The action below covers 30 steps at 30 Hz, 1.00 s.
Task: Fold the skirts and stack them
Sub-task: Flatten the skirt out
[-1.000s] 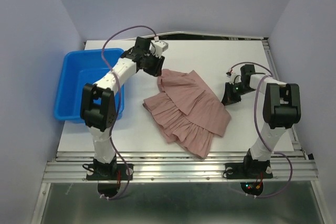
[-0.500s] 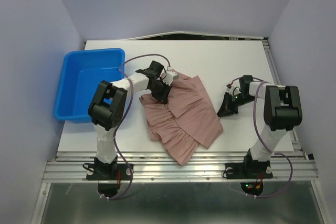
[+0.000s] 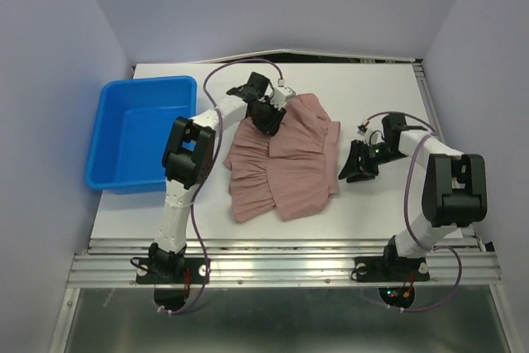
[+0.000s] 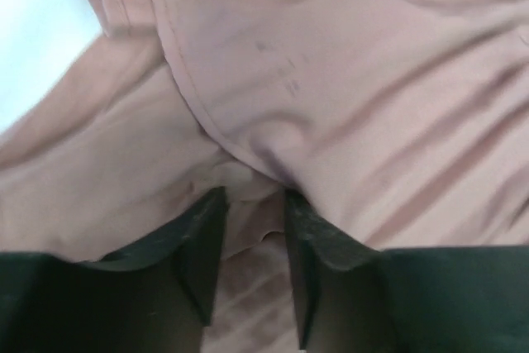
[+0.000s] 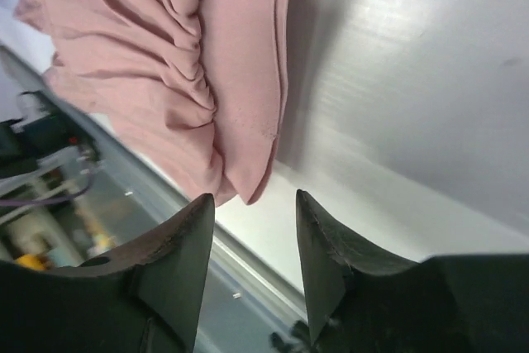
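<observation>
One dusty pink skirt [image 3: 285, 163] lies spread in the middle of the white table, its ruffled hem toward the front left. My left gripper [image 3: 273, 120] hovers low over its far edge. In the left wrist view its jaws [image 4: 254, 196] stand apart over the cloth [image 4: 347, 105], with a raised fold at the fingertips and nothing pinched. My right gripper [image 3: 348, 173] sits just off the skirt's right edge. The right wrist view shows it open [image 5: 254, 197] and empty, with the skirt's corner [image 5: 240, 121] a little ahead of the tips.
A blue plastic bin [image 3: 102, 150] stands at the table's left edge, beside the left arm. Bare white tabletop [image 3: 380, 97] lies to the right of the skirt and behind it. A metal rail [image 3: 281, 247] runs along the front edge.
The skirt has swung round and shifted back, now lying squarer. My left gripper moved down over its far edge. My right gripper went from shut to open beside the skirt's right edge.
</observation>
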### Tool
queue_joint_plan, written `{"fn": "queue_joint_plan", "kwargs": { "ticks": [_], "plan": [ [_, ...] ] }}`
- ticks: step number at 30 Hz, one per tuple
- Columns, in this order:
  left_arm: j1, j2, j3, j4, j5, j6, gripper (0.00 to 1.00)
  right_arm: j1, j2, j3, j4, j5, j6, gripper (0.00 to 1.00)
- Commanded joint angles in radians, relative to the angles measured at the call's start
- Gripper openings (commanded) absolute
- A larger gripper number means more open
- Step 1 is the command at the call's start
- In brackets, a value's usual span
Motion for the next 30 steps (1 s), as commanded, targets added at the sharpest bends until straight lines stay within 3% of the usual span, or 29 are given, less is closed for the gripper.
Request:
{"fn": "queue_joint_plan", "kwargs": {
  "ticks": [1, 4, 8, 11, 14, 19, 23, 25, 28, 30],
  "plan": [
    [0.000, -0.323, -0.148, -0.008, 0.020, 0.072, 0.49, 0.004, -0.107, 0.109, -0.036, 0.150, -0.188, 0.51],
    [-0.005, -0.523, -0.321, 0.010, 0.008, 0.131, 0.65, 0.004, -0.167, 0.143, -0.039, 0.191, -0.257, 0.54],
    [-0.017, -0.753, -0.589, 0.027, 0.002, 0.201, 0.66, 0.055, -0.179, 0.197, 0.004, 0.167, -0.260, 0.55],
    [-0.091, -0.901, -0.726, 0.047, -0.064, 0.248, 0.67, 0.160, -0.148, 0.236, 0.005, 0.170, -0.257, 0.53],
    [-0.173, -0.987, -0.919, 0.075, -0.133, 0.265, 0.67, 0.254, -0.112, 0.235, 0.051, 0.216, -0.217, 0.52],
    [-0.286, -1.035, -1.062, 0.175, -0.247, 0.245, 0.67, 0.265, 0.006, 0.331, 0.179, 0.292, -0.168, 0.52],
    [-0.264, -0.992, -0.981, 0.138, -0.215, 0.250, 0.67, 0.265, 0.115, 0.503, 0.179, 0.351, -0.177, 0.52],
    [-0.196, -0.902, -0.831, 0.013, -0.088, 0.320, 0.66, 0.265, 0.169, 0.596, 0.176, 0.395, -0.205, 0.54],
    [-0.101, -0.729, -0.495, -0.121, -0.008, 0.383, 0.66, 0.251, 0.238, 0.713, 0.162, 0.438, -0.249, 0.73],
    [-0.064, -0.641, -0.362, -0.158, 0.015, 0.402, 0.66, 0.240, 0.276, 0.766, 0.148, 0.450, -0.274, 0.75]
  ]
}}
